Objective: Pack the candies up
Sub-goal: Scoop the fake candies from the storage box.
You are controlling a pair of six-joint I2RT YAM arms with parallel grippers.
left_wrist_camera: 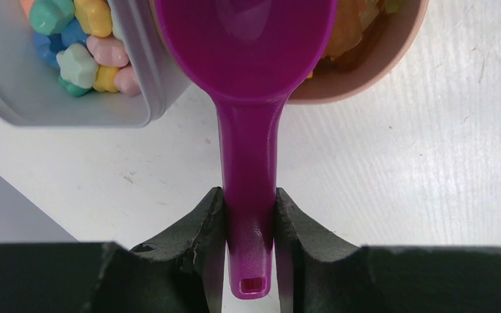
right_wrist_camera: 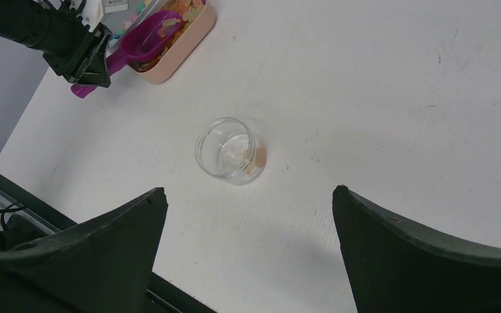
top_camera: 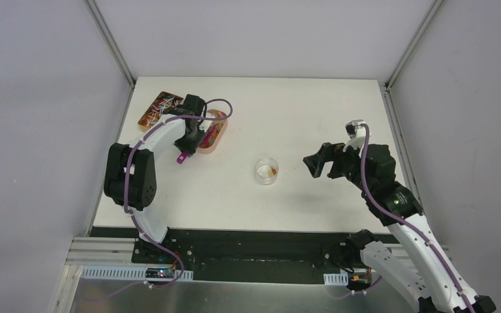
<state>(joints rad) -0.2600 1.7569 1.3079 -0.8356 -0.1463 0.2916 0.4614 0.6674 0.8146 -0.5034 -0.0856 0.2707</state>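
Observation:
My left gripper [left_wrist_camera: 250, 199] is shut on the handle of the magenta scoop [left_wrist_camera: 248, 78], whose bowl lies in the pink tray [left_wrist_camera: 378, 62] of orange-amber candies [left_wrist_camera: 352, 26]. The scoop [top_camera: 184, 156] and pink tray [top_camera: 214, 138] also show in the top view. Pastel candies [left_wrist_camera: 85, 49] fill a grey tin at the upper left. A small clear jar [top_camera: 266, 171] stands open mid-table with a few orange candies inside; it also shows in the right wrist view [right_wrist_camera: 229, 151]. My right gripper [right_wrist_camera: 248, 202] is open and empty, above the table to the right of the jar.
A brown tin [top_camera: 159, 108] of mixed coloured candies sits at the table's far left, next to the grey tin. A grey wall rises just left of it. The black front rail [top_camera: 248, 238] runs along the table's near edge.

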